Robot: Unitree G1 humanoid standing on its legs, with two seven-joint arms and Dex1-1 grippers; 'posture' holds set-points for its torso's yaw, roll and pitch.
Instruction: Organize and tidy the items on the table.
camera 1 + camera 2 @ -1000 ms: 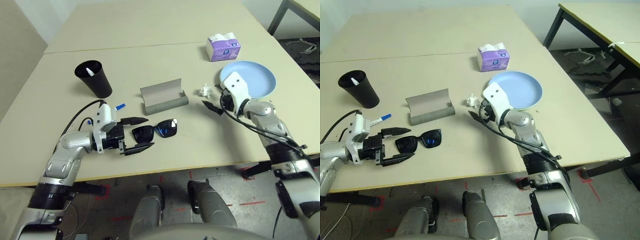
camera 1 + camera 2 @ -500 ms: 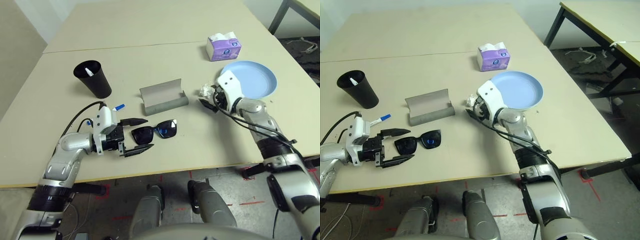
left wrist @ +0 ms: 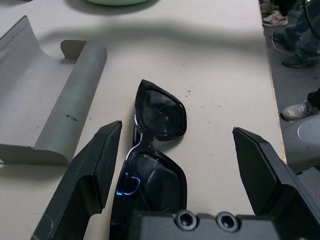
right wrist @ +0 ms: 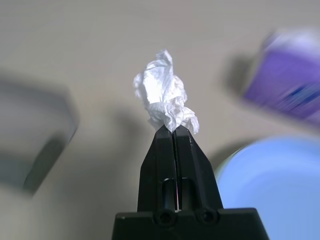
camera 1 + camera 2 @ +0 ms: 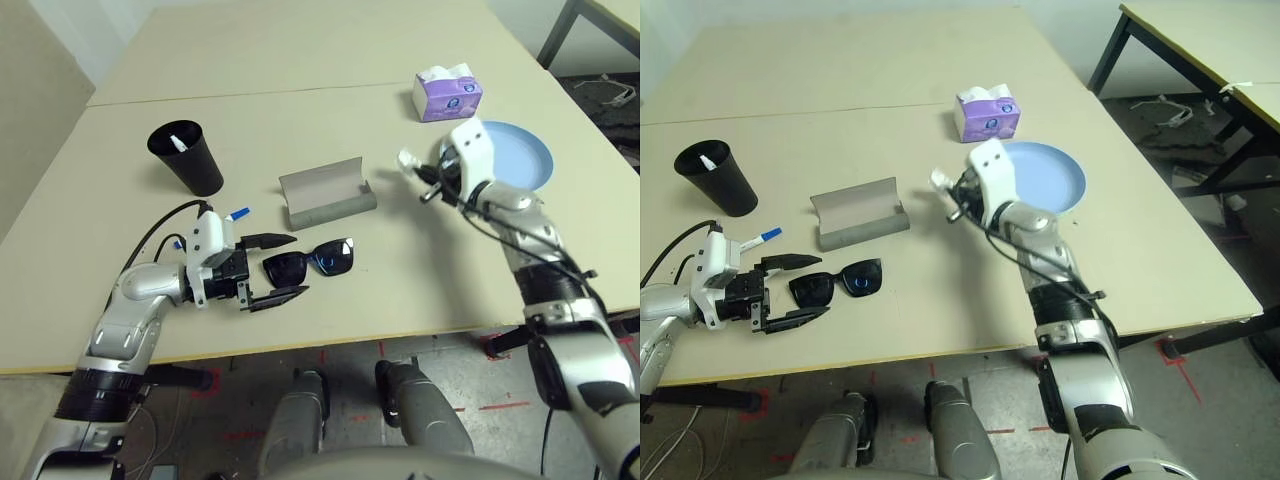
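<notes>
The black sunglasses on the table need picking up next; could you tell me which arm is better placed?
Probably the left. The left gripper is open around the black sunglasses, while the right gripper is shut on the crumpled white tissue.

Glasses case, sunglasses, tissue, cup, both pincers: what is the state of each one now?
Glasses case: open, lying empty on the table.
Sunglasses: folded, lying between the left pincer's fingers.
Tissue: crumpled, pinched and lifted.
Cup: upright, holding a marker.
Left pincer: open.
Right pincer: shut on the tissue.
</notes>
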